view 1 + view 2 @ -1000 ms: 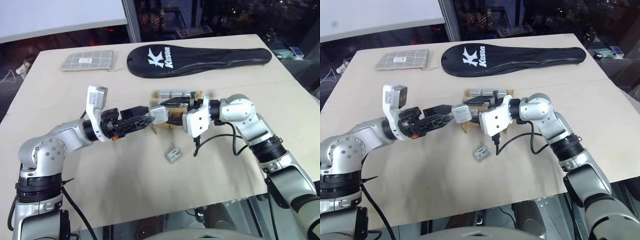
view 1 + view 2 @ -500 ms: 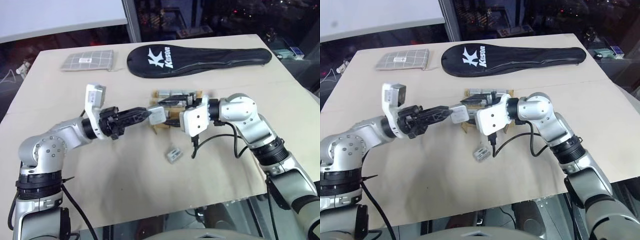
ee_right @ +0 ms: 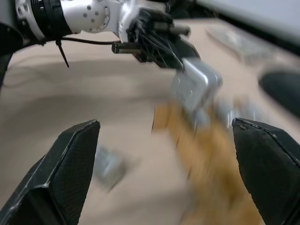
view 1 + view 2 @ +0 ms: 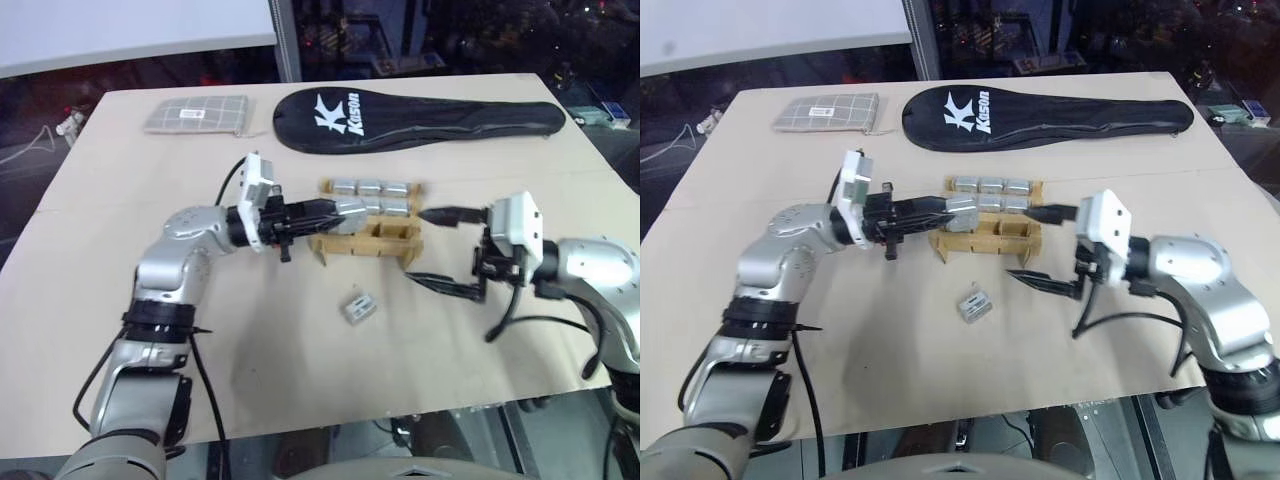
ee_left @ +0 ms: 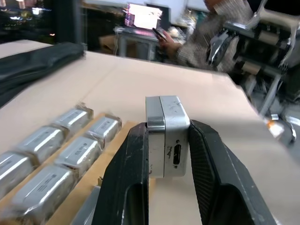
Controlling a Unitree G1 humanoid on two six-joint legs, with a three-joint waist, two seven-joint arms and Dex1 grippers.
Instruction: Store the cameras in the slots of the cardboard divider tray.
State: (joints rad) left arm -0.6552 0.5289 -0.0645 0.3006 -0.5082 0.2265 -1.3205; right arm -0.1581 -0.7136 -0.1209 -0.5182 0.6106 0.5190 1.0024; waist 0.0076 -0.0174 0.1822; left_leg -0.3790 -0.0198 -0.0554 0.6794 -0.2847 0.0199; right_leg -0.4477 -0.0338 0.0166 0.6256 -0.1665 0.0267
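Note:
The cardboard divider tray [image 4: 340, 243] sits mid-table with several silver cameras [image 4: 371, 187] in its far and middle rows. My left gripper [image 4: 328, 212] reaches in from the tray's left side and is shut on one camera [image 4: 352, 208], held just above the tray's middle row. In the left wrist view this camera [image 5: 168, 136] stands upright between both black fingers [image 5: 136, 178]. One more camera [image 4: 358, 307] lies loose on the table in front of the tray. To the right of the tray my right gripper [image 4: 437, 250] is open wide and holds nothing.
A long black racket cover [image 4: 420, 112] lies along the table's far side, and a grey checked pouch [image 4: 197, 114] sits at the far left. A person [image 5: 206, 42] is seated beyond the table. A cable [image 4: 500, 325] hangs from my right wrist.
The whole picture has shifted. My left gripper closed on the camera and moved it over the tray. My right gripper let go, opened wide and drew back to the right.

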